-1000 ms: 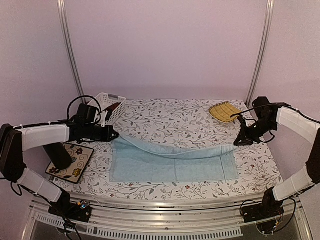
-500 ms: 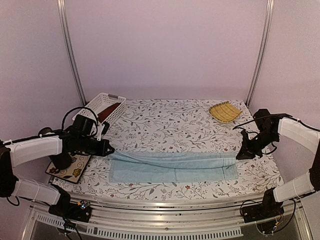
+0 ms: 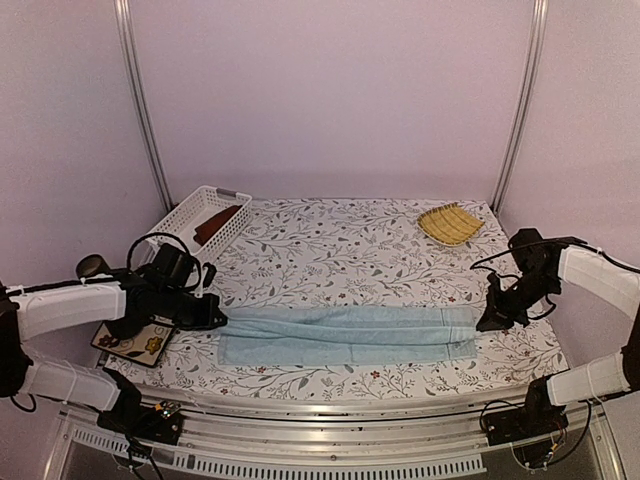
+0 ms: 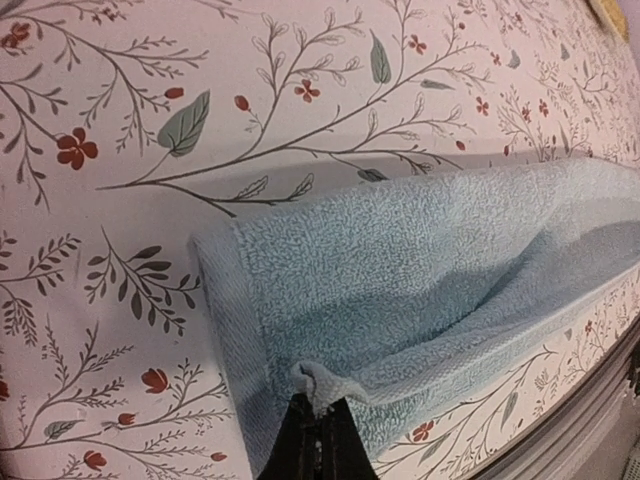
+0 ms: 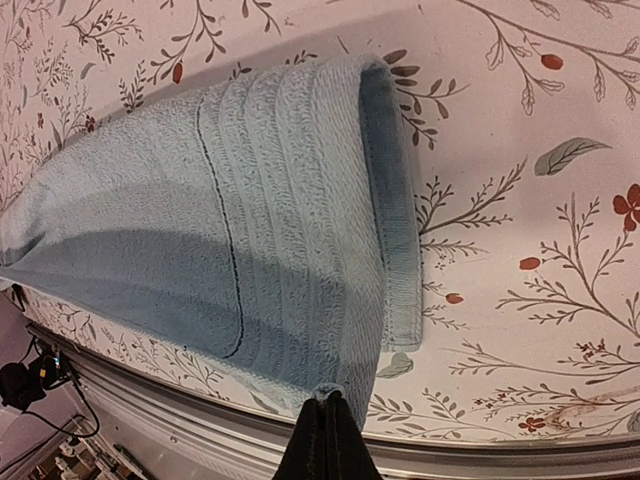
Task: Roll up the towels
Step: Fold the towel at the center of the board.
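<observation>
Both arms grip the light blue towel [image 3: 345, 335] by its ends.
The rust-red towel [image 3: 217, 222] sits in the back-left basket [image 3: 185, 212]; the left fingers [image 4: 305, 455] pinch the blue one's near-left corner, its long axis running across the desk [image 3: 340, 250] to the right fingers [image 5: 322, 445], pinching the opposite corner.

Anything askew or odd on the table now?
Only mild: the light blue towel is folded lengthwise unevenly, its upper layer stopping short of the near edge at left. The red towel sits in the basket. Nothing spilled.

Soft pinkish light; a mild shadow crosses the pale blue towel [image 5: 280, 170]; wrist views bow at edges.
</observation>
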Action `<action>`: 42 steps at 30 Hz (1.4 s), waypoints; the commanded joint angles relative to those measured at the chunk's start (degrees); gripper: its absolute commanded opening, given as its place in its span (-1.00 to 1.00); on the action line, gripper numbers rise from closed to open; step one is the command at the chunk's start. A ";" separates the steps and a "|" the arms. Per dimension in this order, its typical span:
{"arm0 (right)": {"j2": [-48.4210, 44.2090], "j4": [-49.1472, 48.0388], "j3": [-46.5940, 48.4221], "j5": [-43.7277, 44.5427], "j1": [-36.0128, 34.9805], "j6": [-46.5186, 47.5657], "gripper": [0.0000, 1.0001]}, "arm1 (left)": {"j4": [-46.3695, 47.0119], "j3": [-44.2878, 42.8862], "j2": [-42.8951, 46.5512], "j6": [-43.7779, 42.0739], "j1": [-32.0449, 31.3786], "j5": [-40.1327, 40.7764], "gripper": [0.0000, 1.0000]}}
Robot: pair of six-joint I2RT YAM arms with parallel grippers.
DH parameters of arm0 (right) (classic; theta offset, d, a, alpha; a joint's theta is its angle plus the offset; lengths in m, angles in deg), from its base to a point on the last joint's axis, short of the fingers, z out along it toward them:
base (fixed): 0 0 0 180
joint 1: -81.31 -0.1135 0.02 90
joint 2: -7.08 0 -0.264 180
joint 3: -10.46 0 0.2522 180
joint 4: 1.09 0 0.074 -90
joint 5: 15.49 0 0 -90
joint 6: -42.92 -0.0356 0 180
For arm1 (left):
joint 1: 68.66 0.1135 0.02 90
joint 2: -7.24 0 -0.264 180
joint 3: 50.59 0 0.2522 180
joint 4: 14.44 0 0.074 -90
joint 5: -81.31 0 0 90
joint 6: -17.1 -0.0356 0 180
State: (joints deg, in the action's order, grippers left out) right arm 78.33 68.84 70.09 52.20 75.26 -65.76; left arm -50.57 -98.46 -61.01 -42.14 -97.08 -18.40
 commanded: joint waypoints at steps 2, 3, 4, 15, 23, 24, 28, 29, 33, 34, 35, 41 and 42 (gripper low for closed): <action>0.48 0.79 -1.02 2.70 -0.20 -0.83 -0.95 | -2.33 1.25 2.15 3.15 -1.90 2.41 -1.00; 0.66 0.73 -1.16 2.83 -0.20 -0.90 -0.95 | -2.33 1.46 2.09 3.30 -2.18 2.00 -1.00; 0.87 0.66 -1.28 2.75 -0.20 -0.88 -0.95 | -2.33 1.58 1.99 3.54 -2.55 1.76 -1.00; 2.16 0.96 -0.51 3.23 -0.86 -1.07 -0.26 | -5.58 1.04 4.11 6.04 -4.09 1.04 -0.19; 3.56 0.92 5.97 5.19 -0.90 -1.36 -0.13 | -7.99 -2.98 6.89 7.73 -4.31 1.52 -0.10; 4.28 0.73 7.27 5.43 -0.92 -1.24 -0.12 | -8.03 -3.70 6.96 7.73 -4.34 2.03 -0.10; 8.00 -1.27 10.89 6.11 -0.83 -0.80 -0.05 | -7.63 -4.73 4.78 7.35 -4.31 5.43 0.22; 9.02 -2.05 11.37 6.17 -0.81 -0.69 -0.04 | -7.53 -4.90 3.61 7.18 -4.33 6.37 0.27; 13.73 -5.02 12.83 6.72 -0.82 -0.26 -0.02 | -7.05 -5.27 -2.19 6.41 -3.92 10.38 0.35; 14.86 -5.63 13.19 6.98 -0.81 -0.16 -0.02 | -6.39 -5.22 -3.52 6.22 -3.66 10.50 0.34; 16.17 -6.35 13.42 7.19 -0.77 0.03 -0.02 | -5.63 -5.11 -4.62 6.08 -3.46 10.51 0.34; 20.13 -9.97 12.73 6.67 1.25 0.86 -0.01 | -0.87 -4.82 -7.15 4.70 -1.00 9.60 0.32; 20.54 -10.33 12.57 6.60 1.59 0.95 -0.02 | 0.52 -4.45 -7.16 4.29 -0.29 8.28 0.32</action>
State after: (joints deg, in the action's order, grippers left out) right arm 97.32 62.00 82.17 58.34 75.48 -65.84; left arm -55.53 -103.14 -67.98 -35.93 -99.62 -9.16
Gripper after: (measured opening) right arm 0.493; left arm 0.664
